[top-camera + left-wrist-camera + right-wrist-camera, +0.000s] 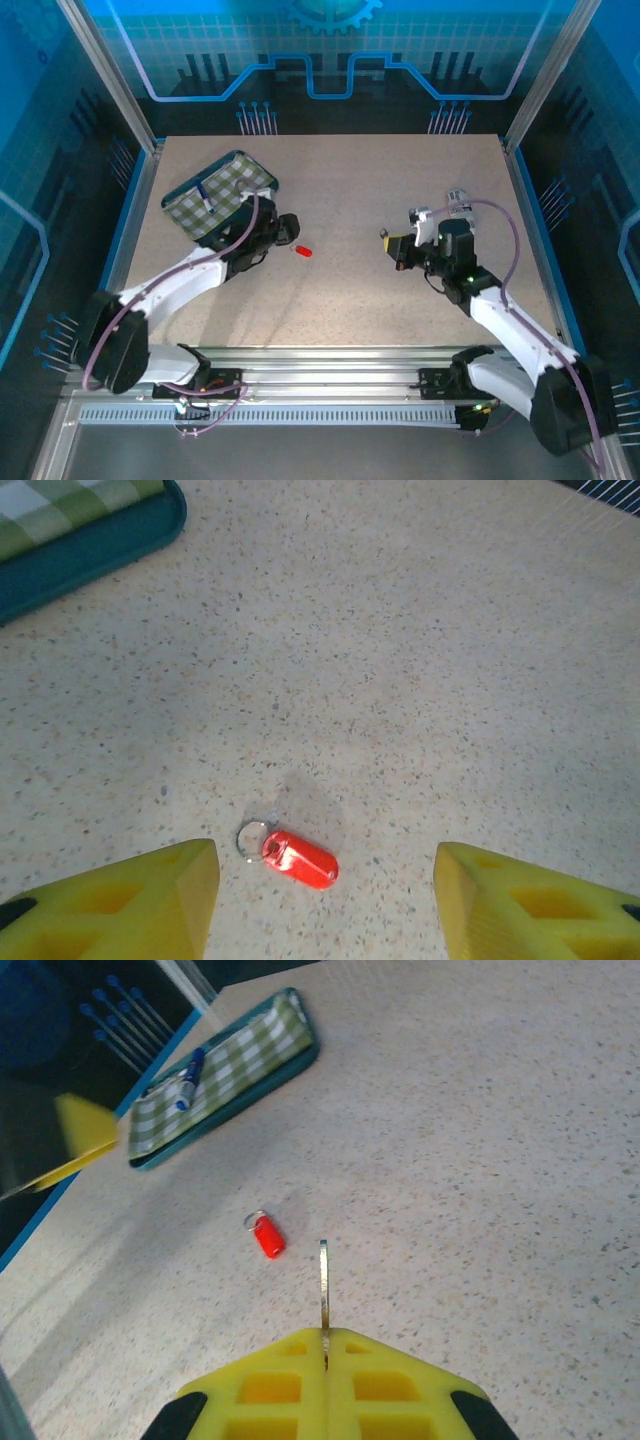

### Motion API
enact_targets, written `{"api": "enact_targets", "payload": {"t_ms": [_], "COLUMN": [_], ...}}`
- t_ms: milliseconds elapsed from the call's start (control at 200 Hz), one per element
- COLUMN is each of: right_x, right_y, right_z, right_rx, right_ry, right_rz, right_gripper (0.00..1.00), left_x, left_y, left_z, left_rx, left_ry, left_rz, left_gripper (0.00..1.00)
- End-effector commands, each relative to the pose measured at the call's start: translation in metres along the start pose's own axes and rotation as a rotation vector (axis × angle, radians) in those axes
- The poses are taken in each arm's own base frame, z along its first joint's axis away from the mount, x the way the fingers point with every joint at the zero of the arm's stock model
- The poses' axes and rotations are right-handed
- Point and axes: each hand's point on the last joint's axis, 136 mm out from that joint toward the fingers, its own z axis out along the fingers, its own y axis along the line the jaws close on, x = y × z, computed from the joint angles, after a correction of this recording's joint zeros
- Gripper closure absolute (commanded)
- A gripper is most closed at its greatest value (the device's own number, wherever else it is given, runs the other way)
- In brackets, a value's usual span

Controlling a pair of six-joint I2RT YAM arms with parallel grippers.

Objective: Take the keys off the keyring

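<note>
Near the table's [380, 180] far-left corner a checked tray [100, 535] is sitting apart from the work. The left gripper [286, 230] is moving open and empty well above the table, near the keyring [298, 859]. The keyring is lying left of the table's middle with its ring bare, and the gripper is probably drawing away from it. The right gripper [325, 1335] is pinching a thin key [324, 1280] edge-on, holding it well apart from the ring, apparently already freed.

Keyring [301, 251] on table [350, 180], tray [235, 178] behind-left, key [324, 1280] at right
</note>
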Motion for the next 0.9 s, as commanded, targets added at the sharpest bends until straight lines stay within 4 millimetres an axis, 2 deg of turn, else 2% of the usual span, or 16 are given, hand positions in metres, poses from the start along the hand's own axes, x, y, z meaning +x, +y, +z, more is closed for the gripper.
{"api": "enact_targets", "payload": {"t_ms": [0,80,190,315,415,525,540,781,896], "right_x": [-0.027,-0.028,-0.019,-0.012,0.004,0.026,0.022,0.036,0.043], "right_y": [-0.019,-0.036,-0.061,-0.085,-0.1,-0.117,-0.117,-0.131,-0.139], "right_z": [0.013,0.031,0.056,0.071,0.082,0.089,0.091,0.095,0.09], "right_rx": [0.049,0.063,0.118,0.167,0.203,0.246,0.24,0.265,0.29], "right_ry": [-0.048,-0.024,0.039,0.047,0.083,0.124,0.106,0.109,0.111], "right_rz": [0.063,0.116,0.169,0.255,0.301,0.346,0.339,0.364,0.384], "right_gripper": [1.0,1.0,1.0,1.0,1.0,1.0,1.0,1.0,0.87], "left_x": [0.01,0.009,0.007,0.007,0.008,0.011,0.01,0.01,0.01], "left_y": [0.018,0.02,0.02,0.023,0.024,0.026,0.025,0.022,0.021], "left_z": [-0.018,-0.034,-0.053,-0.066,-0.072,-0.073,-0.074,-0.075,-0.074], "left_rx": [-0.029,-0.009,0.019,0.024,0.034,0.037,0.039,0.062,0.063], "left_ry": [0.0,-0.03,-0.058,-0.062,-0.073,-0.075,-0.075,-0.073,-0.076], "left_rz": [0.041,0.04,0.041,0.044,0.031,0.009,0.006,-0.012,-0.011], "left_gripper": [0.37,0.33,0.31,0.3,0.3,0.29,0.29,0.28,0.26]}}
